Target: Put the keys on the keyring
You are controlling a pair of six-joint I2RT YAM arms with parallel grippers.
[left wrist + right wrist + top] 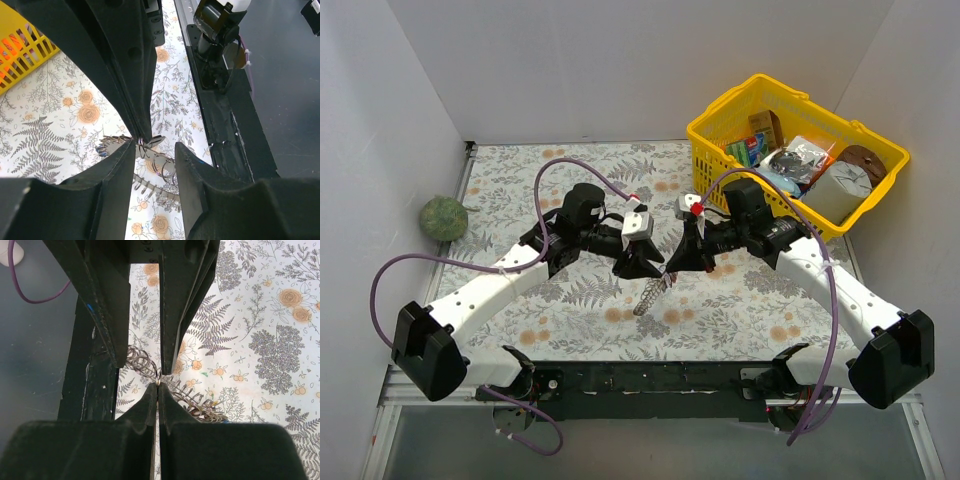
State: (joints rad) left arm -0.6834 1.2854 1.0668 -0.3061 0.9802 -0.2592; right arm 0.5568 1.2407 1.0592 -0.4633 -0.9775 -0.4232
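Fingers [142,415] of the right gripper [158,389] are pressed together, with a thin silvery turn of the ring [192,399] nipped at their very tips. From that pinch the ring's long axis runs crosswise to the right fingertips. A short coiled part goes to one side. A longer ridged part trails to the other side, slanting down toward the floral mat [280,340].

The left gripper [155,146] meets the right one tip to tip. Its fingers [117,170] stand narrowly parted, astride the short coiled part. Mat shows between one pad and the coils, so the left is judged not to be clamping.

Seen from the left fingers, the ring lies directly between the pads and just behind the tips. It needs no reach, only a closing stroke. Both arms are equally near; only the right has hold.

The keys cannot be told apart from the ring's ridges in any view. Neither gripper visibly holds one. Threading is judged not begun.
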